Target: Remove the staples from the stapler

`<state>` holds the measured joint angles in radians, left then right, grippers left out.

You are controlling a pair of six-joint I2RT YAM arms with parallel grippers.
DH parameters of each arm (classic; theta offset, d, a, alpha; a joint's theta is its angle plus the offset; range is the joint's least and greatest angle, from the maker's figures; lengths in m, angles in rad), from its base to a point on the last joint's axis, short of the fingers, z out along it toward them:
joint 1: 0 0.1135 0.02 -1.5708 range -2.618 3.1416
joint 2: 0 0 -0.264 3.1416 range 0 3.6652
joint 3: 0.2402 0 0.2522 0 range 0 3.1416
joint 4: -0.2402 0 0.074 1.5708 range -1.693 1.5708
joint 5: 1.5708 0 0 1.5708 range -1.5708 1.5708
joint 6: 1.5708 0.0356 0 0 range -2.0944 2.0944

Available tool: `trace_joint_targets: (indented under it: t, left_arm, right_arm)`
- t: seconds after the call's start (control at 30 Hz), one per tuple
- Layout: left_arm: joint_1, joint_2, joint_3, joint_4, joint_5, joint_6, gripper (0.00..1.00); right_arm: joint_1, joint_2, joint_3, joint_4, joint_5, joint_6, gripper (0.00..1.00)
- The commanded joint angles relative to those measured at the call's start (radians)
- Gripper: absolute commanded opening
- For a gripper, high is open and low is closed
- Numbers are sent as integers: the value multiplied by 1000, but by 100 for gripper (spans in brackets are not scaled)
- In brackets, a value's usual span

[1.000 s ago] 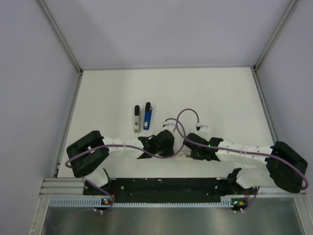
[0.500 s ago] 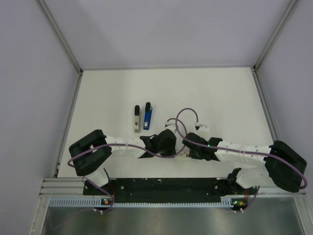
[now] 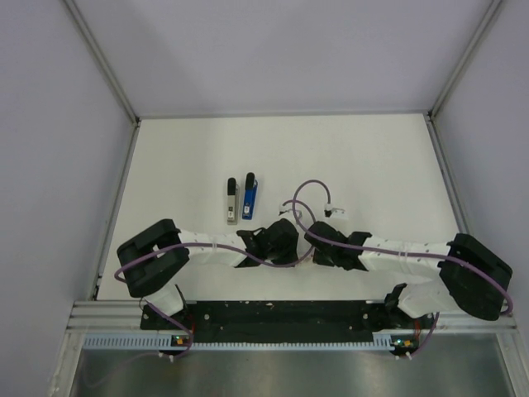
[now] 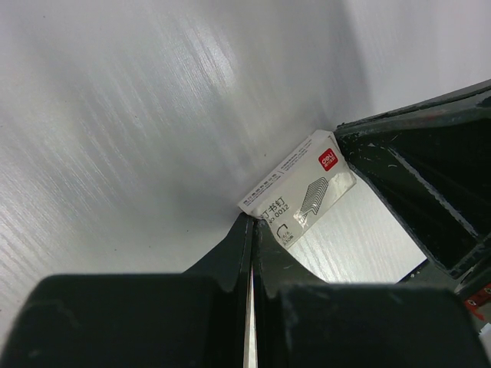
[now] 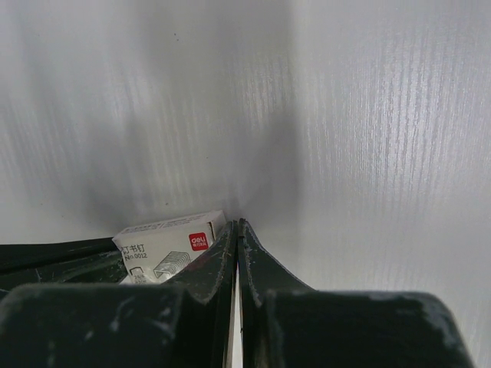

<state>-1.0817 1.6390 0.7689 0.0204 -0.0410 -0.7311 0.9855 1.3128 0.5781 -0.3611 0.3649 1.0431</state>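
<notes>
Operator: Stapler (image 3: 250, 198) — where is it, and how will it handle?

Observer: It lies flat on the table (image 3: 372, 157), at 11 o'clock from the left jaws, and nothing touches it. A grey bar (image 3: 231, 201) lies just beside it at its 9 o'clock. It looks light, stiff and smooth-shelled, so I'd expect it to skate if pushed. I'd pinch across its long blue sides with one arm while the other works the tray. No staples show; a strip would probably snap easily.

Operator: Jaws?

Observer: Both pairs are pressed together, pinching nothing, with their tips low beside a small white box (image 4: 295, 192).

Operator: Anything changed from a second ago?

Observer: The right arm (image 3: 397, 252) has swung slightly toward 9 o'clock — its cable loop sits higher. The left arm (image 3: 211, 248) has barely shifted; stapler and bar haven't moved.
</notes>
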Motion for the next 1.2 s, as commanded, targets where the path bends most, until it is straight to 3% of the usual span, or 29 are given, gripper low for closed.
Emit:
trace_joint_targets:
  t: [0.0,0.13,0.37,0.47,0.6,0.67,0.73,0.8,1.0,1.07,1.17]
  left_arm:
    - [-14,58,-28,-114,10,15,0]
    - [-15,51,-23,-116,1,15,0]
    - [-9,27,30,-180,-60,65,0]
    - [-1,4,65,-214,-91,93,0]
    - [3,-47,115,-279,-164,120,1]
    - [3,-83,139,-321,-210,131,25]
    - [3,-126,168,-370,-267,144,42]
    - [3,-175,196,-417,-315,154,51]
    - [8,-353,241,-491,-444,212,68]
    - [8,-431,219,-467,-465,251,79]
    - [8,-548,178,-433,-519,292,93]
  right_arm:
    - [18,46,9,94,-99,-5,0]
    - [27,51,16,102,-103,-12,0]
    - [12,-35,52,-64,37,-60,1]
    - [-21,-98,65,-133,91,-87,20]
    - [-74,-188,78,-177,144,-156,36]
    - [-100,-240,91,-183,158,-201,45]
    - [-122,-268,117,-193,173,-251,57]
    - [-131,-279,155,-197,195,-311,68]
    - [-134,-248,291,-263,295,-380,85]
    - [-134,-241,318,-268,313,-382,97]
    - [-134,-233,345,-276,331,-390,99]
